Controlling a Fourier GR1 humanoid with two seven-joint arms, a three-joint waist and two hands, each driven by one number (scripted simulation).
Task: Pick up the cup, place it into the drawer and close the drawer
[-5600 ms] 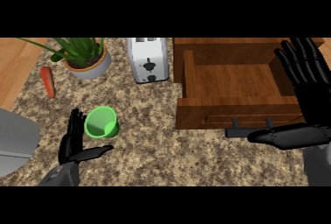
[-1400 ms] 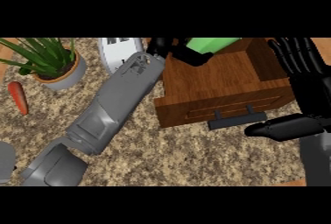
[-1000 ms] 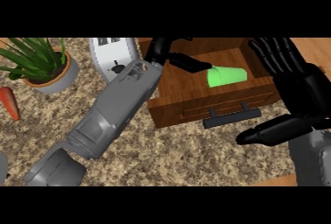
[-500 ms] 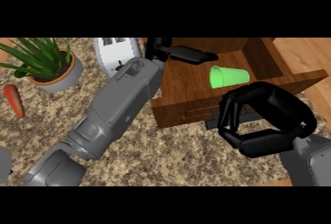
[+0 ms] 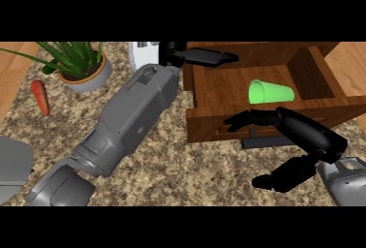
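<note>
Granite counter (image 5: pixel 164 164): cup (image 5: pixel 269 91) lies in drawer (image 5: pixel 214 87), beyond right hand (image 5: pixel 286 128).

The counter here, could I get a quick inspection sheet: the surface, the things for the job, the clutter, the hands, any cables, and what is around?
Surface: speckled stone counter, with wood showing at the far left and far right edges.
Job's things: green cup lies on its side inside the open wooden drawer.
Clutter: potted plant, carrot beside it, toaster partly hidden behind the left arm.
Hands: left hand open above the drawer's back left corner, holding nothing; right hand against the drawer's front, fingers bent, near the drawer handle.
Cables: nothing seen.
Surroundings: a grey rounded object at the left edge; cannot tell what it is.
</note>
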